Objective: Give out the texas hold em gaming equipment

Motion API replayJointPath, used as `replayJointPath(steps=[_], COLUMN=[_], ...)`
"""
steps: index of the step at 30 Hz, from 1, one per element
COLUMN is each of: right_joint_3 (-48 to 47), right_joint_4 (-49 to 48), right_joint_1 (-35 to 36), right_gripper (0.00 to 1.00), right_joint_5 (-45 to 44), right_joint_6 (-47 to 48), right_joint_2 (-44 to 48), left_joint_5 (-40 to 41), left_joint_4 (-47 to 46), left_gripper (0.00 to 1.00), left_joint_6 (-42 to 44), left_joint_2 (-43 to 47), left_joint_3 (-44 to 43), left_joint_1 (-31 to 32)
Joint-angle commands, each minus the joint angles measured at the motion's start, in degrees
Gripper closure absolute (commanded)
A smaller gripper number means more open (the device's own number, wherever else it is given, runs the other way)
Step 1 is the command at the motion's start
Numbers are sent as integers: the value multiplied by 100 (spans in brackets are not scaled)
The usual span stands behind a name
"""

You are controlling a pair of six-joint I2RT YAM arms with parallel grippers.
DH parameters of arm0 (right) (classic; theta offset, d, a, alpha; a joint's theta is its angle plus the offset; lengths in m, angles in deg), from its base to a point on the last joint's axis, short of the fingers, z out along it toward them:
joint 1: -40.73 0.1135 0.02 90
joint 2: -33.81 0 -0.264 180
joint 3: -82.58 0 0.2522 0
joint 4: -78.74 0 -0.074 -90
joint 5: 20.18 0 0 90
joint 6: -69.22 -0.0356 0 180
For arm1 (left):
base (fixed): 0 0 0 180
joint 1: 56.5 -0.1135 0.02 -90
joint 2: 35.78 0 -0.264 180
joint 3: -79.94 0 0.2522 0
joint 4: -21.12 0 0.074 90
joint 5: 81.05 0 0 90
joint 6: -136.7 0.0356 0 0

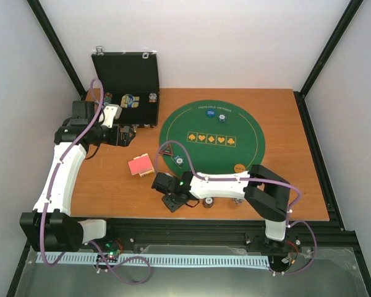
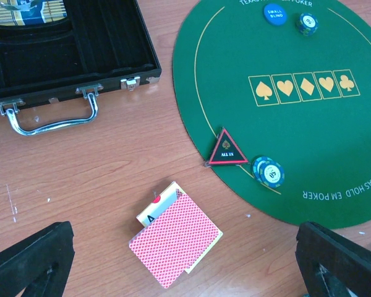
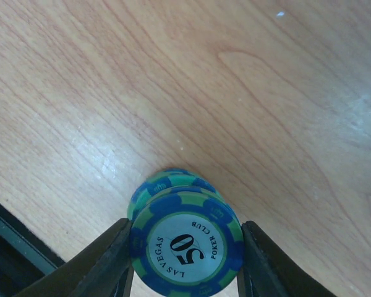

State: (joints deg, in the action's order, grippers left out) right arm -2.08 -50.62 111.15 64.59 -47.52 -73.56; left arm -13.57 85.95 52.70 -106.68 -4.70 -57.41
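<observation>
You have white walls (image 1: 222, 43) closing in the wooden table (image 1: 111, 185). On it lie the round green mat (image 1: 247, 133) and the open black case (image 1: 127, 74). Your left gripper (image 2: 185, 266) hangs spread wide above the red-backed cards (image 2: 173, 241). Your right gripper (image 3: 187, 266) pinches a small stack of blue chips (image 3: 187, 244) over bare wood by the table's near edge.

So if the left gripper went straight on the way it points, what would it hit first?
Probably the cards, which lie just ahead between the left gripper's open fingers; depth is unclear, so it might touch bare table beside them first.
</observation>
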Motion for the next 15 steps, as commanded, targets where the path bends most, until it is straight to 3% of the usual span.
replayJointPath(steps=[1, 8, 15], right_joint_3=[-56, -219, 798], right_joint_4=[268, 867, 792], right_joint_1=[-83, -348, -1679], right_gripper=[85, 86, 85], right_joint_5=[-188, -584, -651], right_joint_6=[111, 199, 439], right_joint_2=[516, 1120, 1853], left_joint_5=[-15, -40, -33], left_joint_4=[94, 90, 104], left_gripper=[0, 0, 0], left_joint_6=[-20, -35, -31], left_joint_2=[138, 141, 147], left_joint_3=[-100, -102, -94], left_joint_1=[-39, -33, -33])
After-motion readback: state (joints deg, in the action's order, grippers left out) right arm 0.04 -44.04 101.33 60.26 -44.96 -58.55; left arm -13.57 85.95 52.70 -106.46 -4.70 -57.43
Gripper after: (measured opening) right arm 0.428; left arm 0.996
